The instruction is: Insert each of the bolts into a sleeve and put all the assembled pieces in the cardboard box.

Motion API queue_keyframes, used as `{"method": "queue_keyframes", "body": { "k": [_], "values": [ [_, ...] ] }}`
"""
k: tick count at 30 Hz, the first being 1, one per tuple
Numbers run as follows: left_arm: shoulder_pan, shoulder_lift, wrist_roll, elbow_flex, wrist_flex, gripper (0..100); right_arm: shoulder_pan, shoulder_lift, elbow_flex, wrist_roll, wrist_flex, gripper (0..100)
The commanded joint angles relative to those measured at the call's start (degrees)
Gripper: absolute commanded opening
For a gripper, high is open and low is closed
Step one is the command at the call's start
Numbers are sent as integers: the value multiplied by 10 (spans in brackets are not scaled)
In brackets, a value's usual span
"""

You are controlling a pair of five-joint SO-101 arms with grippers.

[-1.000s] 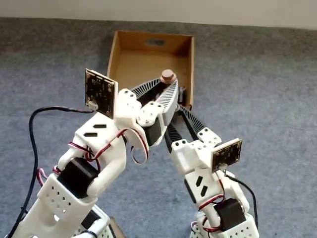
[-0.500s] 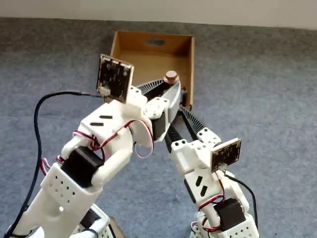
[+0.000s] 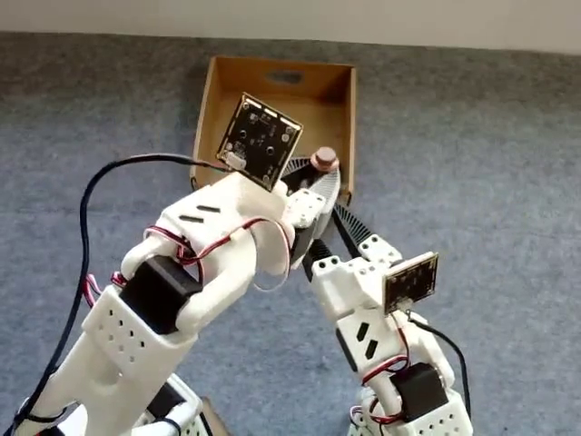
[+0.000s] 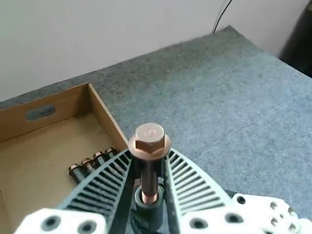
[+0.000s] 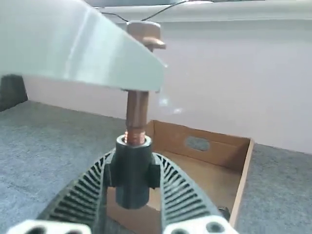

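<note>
I am looking at a grey, felt-like mat (image 3: 490, 136) that is covering the work surface and stretching out on every side. A pale wall (image 3: 381, 16) is running along its far edge. In the left wrist view, 1 thin dark cable (image 4: 222, 14) is hanging down that wall towards the mat's corner. Near it, 1 dark blurred object (image 4: 298, 43) is standing at the edge. In the right wrist view, another dark shape (image 5: 10, 91) is sitting where mat and wall are meeting; I am not making out what either is.

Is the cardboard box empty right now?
No, the left wrist view shows a row of bolts lying on the floor of the cardboard box by its side wall.
</note>
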Motion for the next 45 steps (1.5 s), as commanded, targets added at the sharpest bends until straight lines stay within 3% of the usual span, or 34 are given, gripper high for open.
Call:
{"method": "queue_keyframes", "body": {
  "k": [1,17,25,29,33,36,45],
  "values": [
    [7,0,-4,6,-1,7,-2,-4,-4,6,-1,7],
    [5,-25,-4,65,-3,7,-2,-9,0,6,-3,7],
    [-31,-176,-4,243,-145,7,-3,-9,-1,6,-3,7],
    [-29,-226,-4,293,-165,8,-3,-9,-1,6,-3,7],
    [-31,-231,-2,296,-166,91,-4,-9,-1,6,-3,7],
    [-31,-231,42,296,-165,179,-4,-9,-1,6,-3,7],
    [-32,-237,64,269,-149,142,-4,-9,3,6,-3,7]
  ]
}}
